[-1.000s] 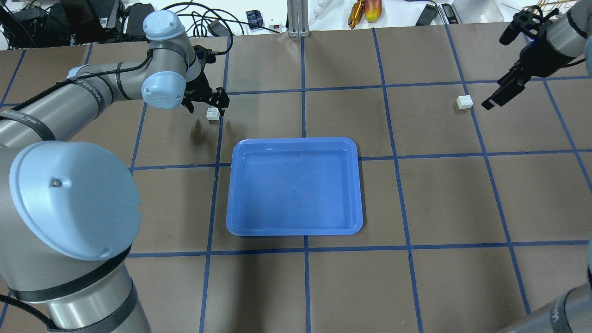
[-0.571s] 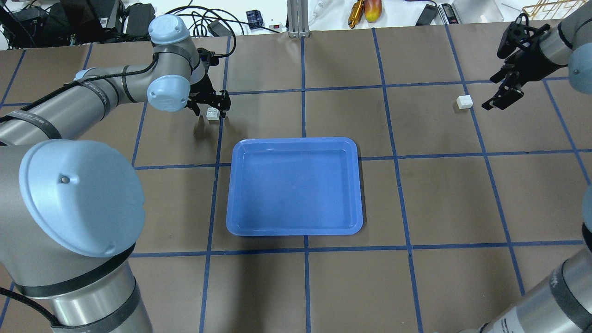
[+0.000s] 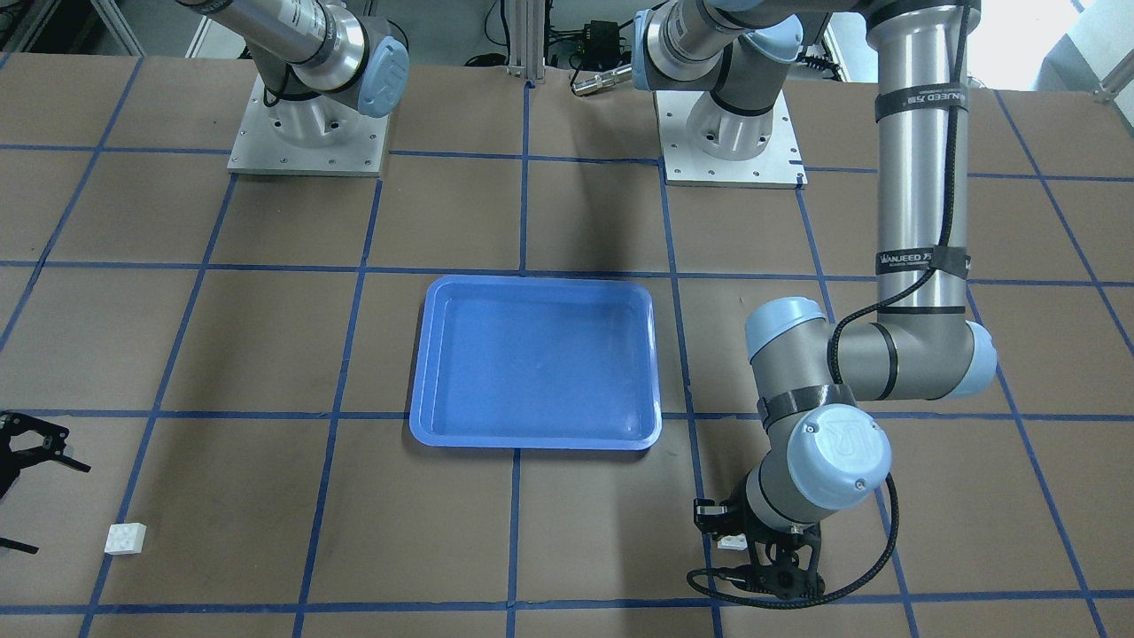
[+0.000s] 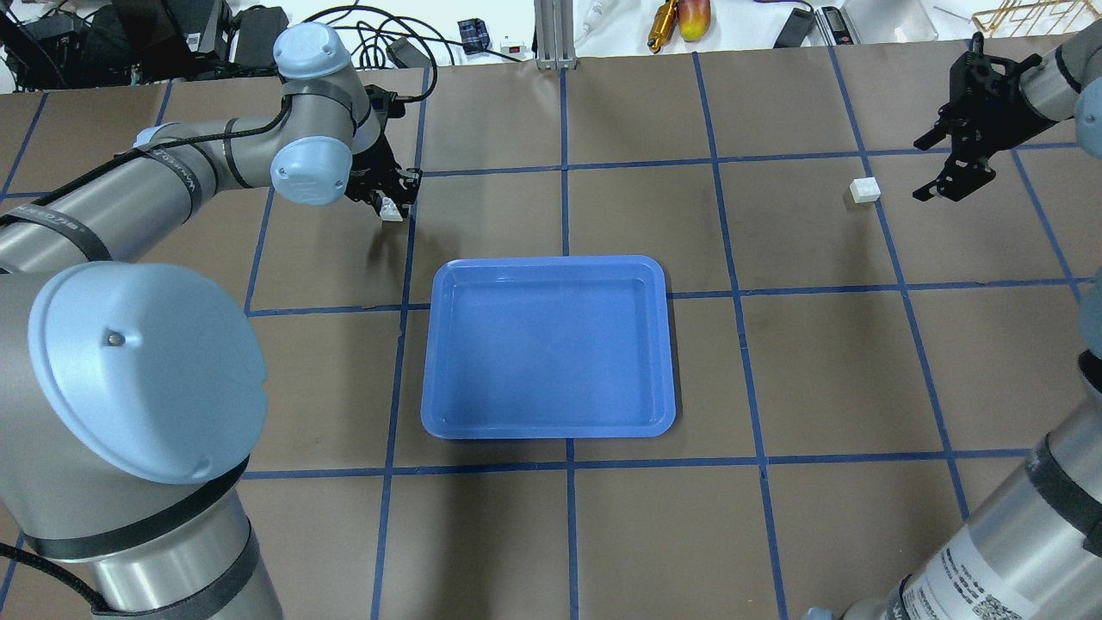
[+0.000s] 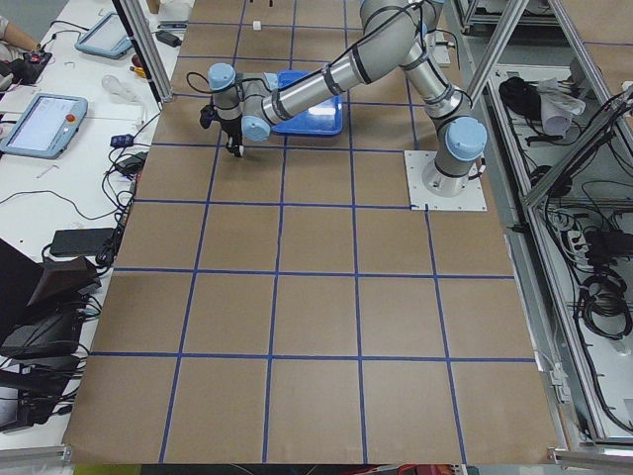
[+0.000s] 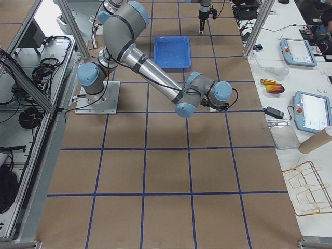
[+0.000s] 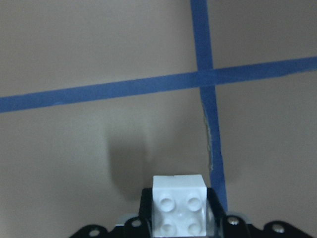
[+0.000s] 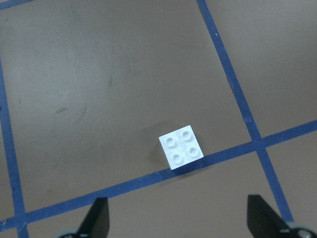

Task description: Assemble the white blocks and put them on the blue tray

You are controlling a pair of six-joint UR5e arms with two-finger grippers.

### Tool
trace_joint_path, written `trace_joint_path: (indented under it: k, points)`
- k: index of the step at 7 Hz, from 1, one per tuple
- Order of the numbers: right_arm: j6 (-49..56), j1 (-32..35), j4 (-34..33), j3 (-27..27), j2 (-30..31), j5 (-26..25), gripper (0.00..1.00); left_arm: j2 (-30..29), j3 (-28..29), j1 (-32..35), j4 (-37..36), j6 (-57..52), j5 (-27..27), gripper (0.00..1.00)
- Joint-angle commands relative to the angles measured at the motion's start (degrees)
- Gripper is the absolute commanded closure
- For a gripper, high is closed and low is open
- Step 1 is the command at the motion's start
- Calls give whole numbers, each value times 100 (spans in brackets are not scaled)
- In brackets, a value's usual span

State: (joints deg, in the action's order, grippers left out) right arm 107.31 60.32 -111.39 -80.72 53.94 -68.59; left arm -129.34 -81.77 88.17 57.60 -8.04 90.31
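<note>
One white block (image 4: 392, 210) sits between the fingers of my left gripper (image 4: 389, 196), which is shut on it to the left of the blue tray's far left corner. In the left wrist view the block (image 7: 179, 207) shows studs up, with its shadow on the table. It also shows in the front view (image 3: 731, 538). The second white block (image 4: 864, 190) lies on the table at the far right, studs up (image 8: 181, 146). My right gripper (image 4: 956, 164) is open and empty, hovering just right of it. The blue tray (image 4: 551, 261) lies empty mid-table.
Blue tape lines grid the brown table. Cables, tools and devices (image 4: 671, 21) lie past the far edge. Both arm bases (image 3: 726, 133) stand on the robot's side of the tray. My left arm's wrist (image 3: 921, 359) hangs beside the tray.
My left gripper has closed on the near white block. My right gripper has turned and moved forward and down, staying open beside the other block.
</note>
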Motion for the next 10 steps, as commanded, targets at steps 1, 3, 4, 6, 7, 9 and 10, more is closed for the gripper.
trace_joint_path:
  k: [1, 3, 4, 6, 7, 9, 10]
  points:
    - [1165, -2, 99, 301, -488, 160, 4, 511, -5, 208, 598, 48, 13, 83]
    - [1196, 32, 301, 355, -534, 196, 4, 1040, -259, 987, 997, 982, 13, 83]
    - [1266, 59, 302, 364, -586, 205, 5, 1199, -626, 1357, 903, 1441, -4, 83]
    - [1354, 77, 302, 364, -656, 205, 5, 1296, -1513, 1860, -215, 1796, -4, 83]
    - [1354, 129, 293, 364, -683, 205, 5, 1271, -1709, 1992, -667, 2093, -48, 83]
    - [1346, 243, 293, 442, -710, 205, 5, 1236, -2060, 2300, -758, 2578, -31, 83]
    - [1346, 235, 284, 452, -771, 205, 6, 1279, -2193, 2353, -829, 2762, -40, 83]
